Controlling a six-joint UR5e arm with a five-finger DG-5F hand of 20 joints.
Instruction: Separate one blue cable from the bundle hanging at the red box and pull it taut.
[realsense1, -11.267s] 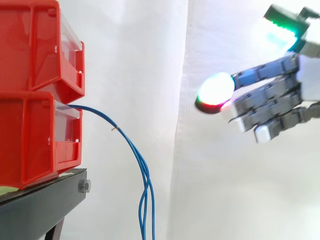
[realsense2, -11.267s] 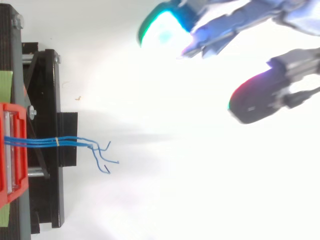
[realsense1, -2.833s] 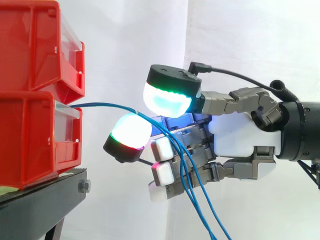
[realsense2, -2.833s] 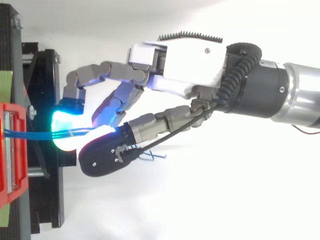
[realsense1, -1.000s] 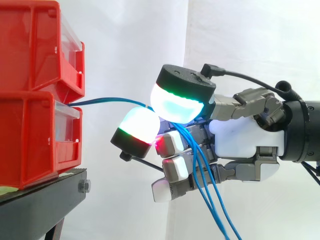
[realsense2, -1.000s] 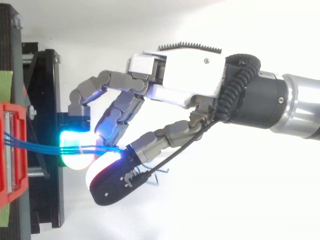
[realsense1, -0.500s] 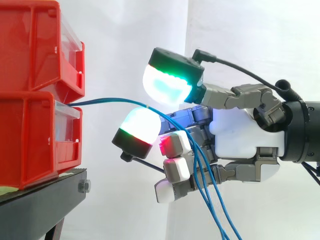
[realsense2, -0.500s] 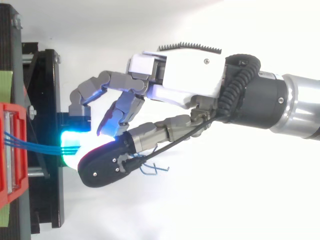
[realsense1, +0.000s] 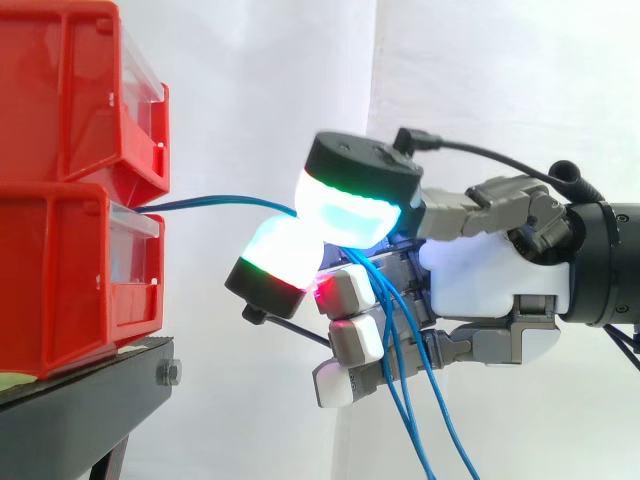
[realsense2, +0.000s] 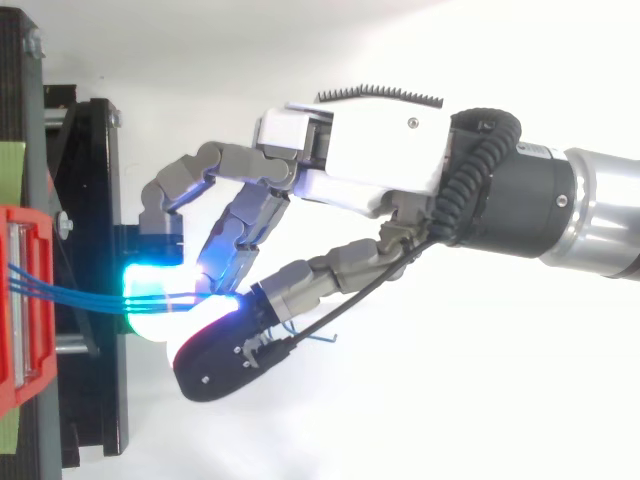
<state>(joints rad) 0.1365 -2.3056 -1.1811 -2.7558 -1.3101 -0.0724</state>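
- The hand (realsense1: 490, 280) is reaching in from the right of the lower red bin (realsense1: 60, 280), which is sitting on the black stand (realsense1: 90, 400) under the upper red bin (realsense1: 70, 90).
- The blue cables (realsense1: 210, 202) are leaving the front of the lower red bin and running almost level to the right, well clear of its face.
- Two glowing pads (realsense1: 345, 215) are closing together on the cables just to the right of the lower red bin, thumb against a finger, in a narrow pinch.
- Seen from above, three strands (realsense2: 80, 293) are running side by side from the lower red bin into the pinch; whether one or all are being clamped cannot be told.
- Past the pinch the cables are dropping loosely in front of the other curled fingers.
- Judged from this, the separating step is underway and not finished: the strands are lying together.
- The next move is calling for one strand isolated between the pads, then a pull away from the lower red bin until that strand is straightening.
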